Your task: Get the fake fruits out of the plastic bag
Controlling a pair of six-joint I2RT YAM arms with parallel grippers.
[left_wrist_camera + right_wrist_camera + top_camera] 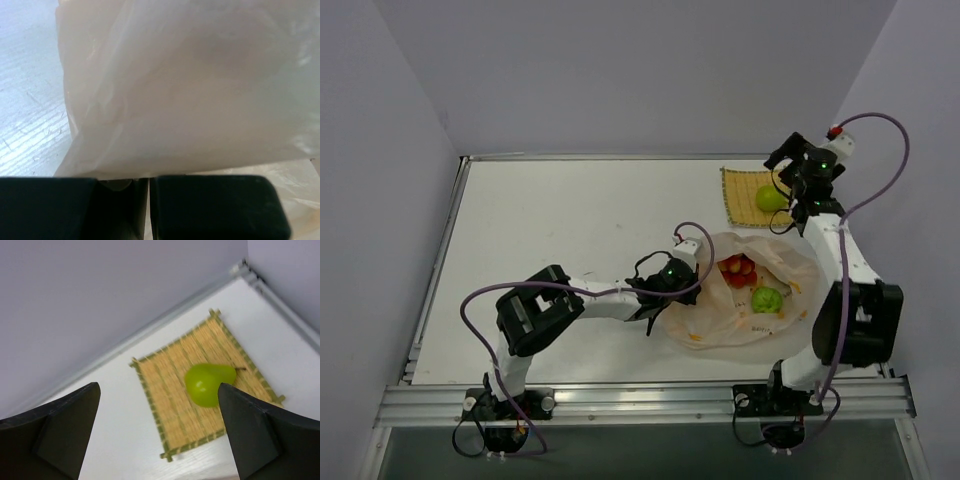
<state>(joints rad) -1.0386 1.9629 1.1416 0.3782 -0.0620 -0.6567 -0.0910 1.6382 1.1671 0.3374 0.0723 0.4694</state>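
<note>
The right gripper [157,410] is hanging spread wide over the green pear [205,383], which is lying free on the woven mat [165,390] in the upper right of the top view. That makes one fruit out. The left gripper [149,200], fingers pressed together, is pinching the plastic bag [190,90] at its left edge. The red berries [738,268] and the green round fruit [766,298] are waiting inside, so the right arm's next move is probably a reach into the bag's mouth.

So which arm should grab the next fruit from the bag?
Right. The right gripper hangs open, empty, above the pear on the mat; the left gripper is shut on the bag.
</note>
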